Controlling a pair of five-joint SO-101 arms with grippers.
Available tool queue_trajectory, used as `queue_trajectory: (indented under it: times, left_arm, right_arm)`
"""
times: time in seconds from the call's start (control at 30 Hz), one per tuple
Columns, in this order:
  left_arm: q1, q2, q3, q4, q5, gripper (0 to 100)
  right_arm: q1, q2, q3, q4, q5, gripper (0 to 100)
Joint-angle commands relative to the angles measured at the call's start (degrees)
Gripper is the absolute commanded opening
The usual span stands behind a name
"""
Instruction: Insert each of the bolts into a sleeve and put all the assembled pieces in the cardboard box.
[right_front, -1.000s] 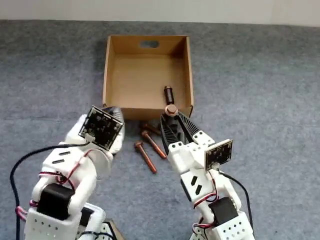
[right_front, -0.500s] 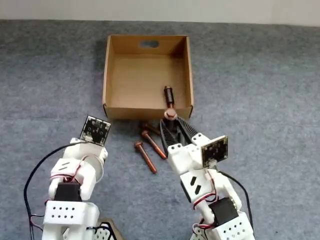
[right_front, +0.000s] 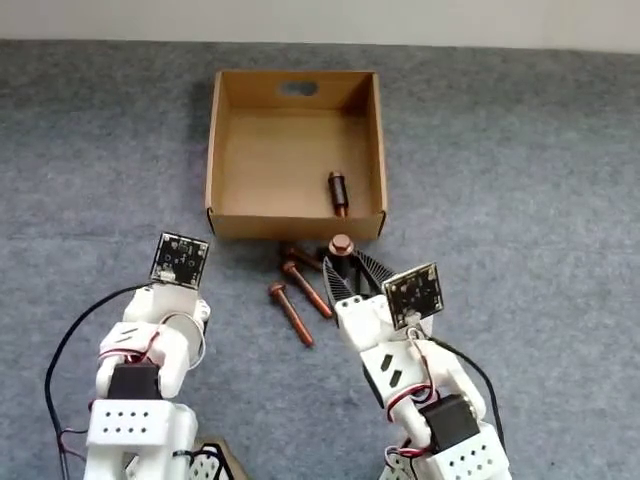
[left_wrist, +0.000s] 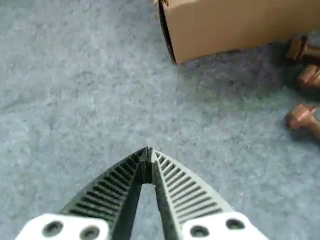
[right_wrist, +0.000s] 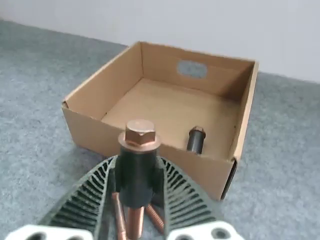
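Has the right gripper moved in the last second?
Yes. The right gripper has pulled back from the cardboard box, toward its own base, jaws shut on the sleeved bolt.

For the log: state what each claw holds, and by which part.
Right claw grips the assembled piece by its black sleeve. Left claw is shut, holding nothing.

One cardboard box (right_front: 211, 150), two sleeved bolts (right_front: 338, 190) (right_front: 341, 247), three loose bolts (right_front: 290, 314) (right_front: 307, 289) (right_front: 300, 256).
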Motion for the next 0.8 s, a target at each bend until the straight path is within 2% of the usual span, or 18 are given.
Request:
queue_trajectory:
  times: [0.0,0.2,0.33,0.63,0.77]
  left_arm:
    - [-0.1,8.4,-5.6,-0.2,-0.5,1]
    - [0.0,35.5,-14.3,-6.3,-0.7,1]
    - [-0.2,46.1,-21.1,-4.8,-0.6,1]
    - [-0.3,48.0,-21.9,-4.7,-0.6,1]
    - [-0.2,48.0,-21.9,-4.5,-0.6,1]
  right_arm:
    - [0.0,5.5,-9.1,0.8,0.4,0.9]
    - [0.0,24.0,-22.5,1.0,-3.1,0.9]
    - [0.5,37.1,-34.2,5.8,-3.3,0.9]
    - [2.2,75.9,-69.0,28.8,-3.2,0.9]
    - [4.4,90.3,-83.5,31.3,-3.4,0.9]
